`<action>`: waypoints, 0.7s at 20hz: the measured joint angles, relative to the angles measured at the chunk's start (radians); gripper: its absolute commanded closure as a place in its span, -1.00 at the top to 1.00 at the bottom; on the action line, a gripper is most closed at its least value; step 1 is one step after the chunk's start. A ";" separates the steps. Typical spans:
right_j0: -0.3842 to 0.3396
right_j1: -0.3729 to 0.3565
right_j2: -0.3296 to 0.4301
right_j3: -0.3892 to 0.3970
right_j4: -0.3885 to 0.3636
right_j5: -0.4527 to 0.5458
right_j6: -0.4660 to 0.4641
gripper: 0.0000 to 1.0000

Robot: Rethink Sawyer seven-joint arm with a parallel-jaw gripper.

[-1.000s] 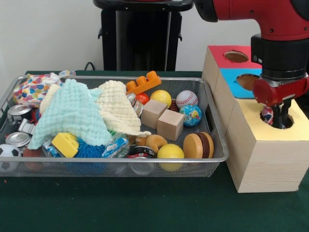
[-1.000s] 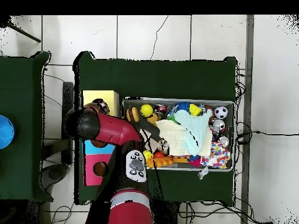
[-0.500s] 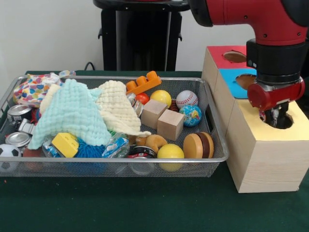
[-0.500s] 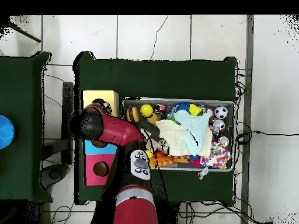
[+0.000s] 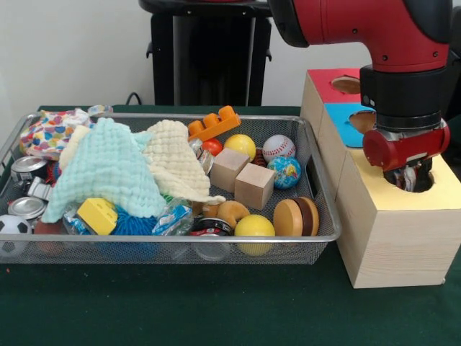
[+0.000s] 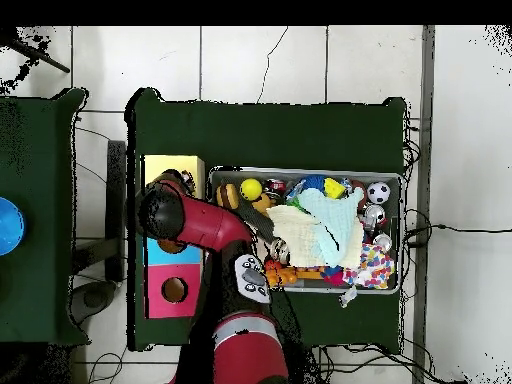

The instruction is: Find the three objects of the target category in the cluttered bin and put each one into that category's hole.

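Yellow is the box top where my fingers (image 5: 408, 177) hang, right over its round hole (image 5: 415, 180). I cannot tell if they are spread or pinching something; my red wrist is just above them. I think one drop is happening or just done here. More balls wait in the wire bin (image 5: 325, 232): a baseball (image 5: 279, 148), a globe ball (image 5: 284, 171), a yellow ball (image 5: 253, 227).

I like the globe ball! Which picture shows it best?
The front view. The globe ball sits in plain sight in the wire bin, beside the baseball. In the overhead view the robot arm covers that corner, so it cannot be made out.
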 measured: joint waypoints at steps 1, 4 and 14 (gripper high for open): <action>0.000 0.000 0.000 0.000 0.000 0.000 0.000 1.00; 0.000 0.000 0.000 0.000 0.000 0.000 0.000 1.00; -0.001 -0.058 -0.020 0.013 0.000 0.111 0.000 1.00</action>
